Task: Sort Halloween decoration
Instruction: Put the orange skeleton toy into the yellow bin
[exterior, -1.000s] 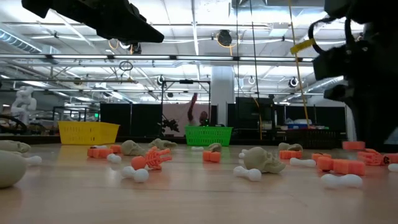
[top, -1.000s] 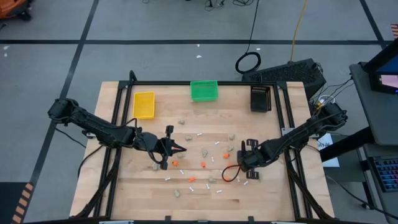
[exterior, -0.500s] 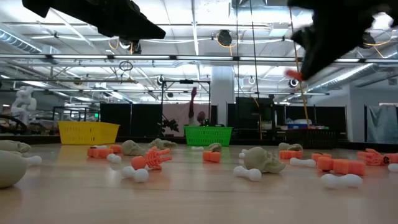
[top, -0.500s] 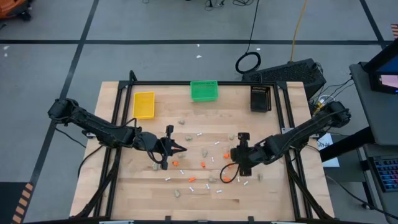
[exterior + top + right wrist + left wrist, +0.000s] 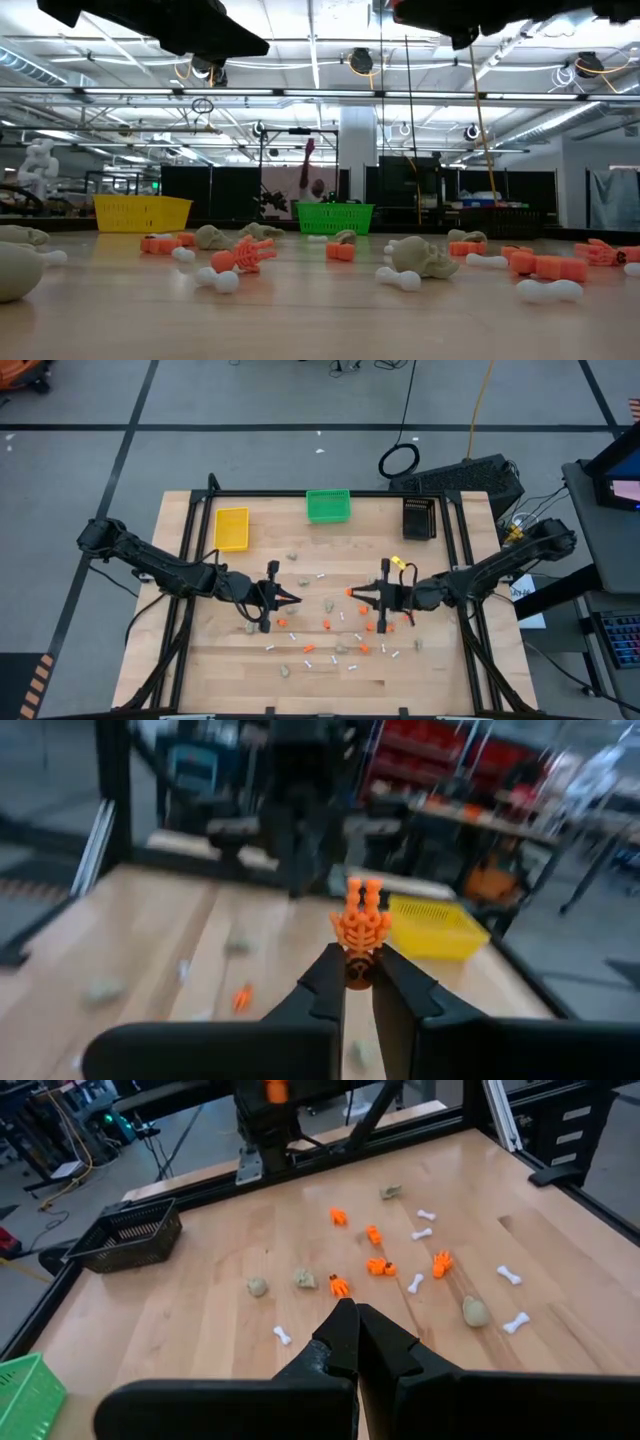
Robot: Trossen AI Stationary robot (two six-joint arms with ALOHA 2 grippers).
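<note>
My right tool (image 5: 357,982) is pinching an orange skeleton bit (image 5: 360,928), well short of the yellow bin (image 5: 231,528); left tool (image 5: 292,599) closed, empty.

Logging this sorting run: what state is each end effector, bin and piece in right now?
Right end effector: shut on an orange piece, raised above the table.
Left end effector: shut, empty, above the table.
Yellow bin: upright, looks empty.
Green bin: upright, looks empty.
Black bin: upright, contents unclear.
Loose orange, beige and white pieces: scattered on the table, unsorted.
</note>
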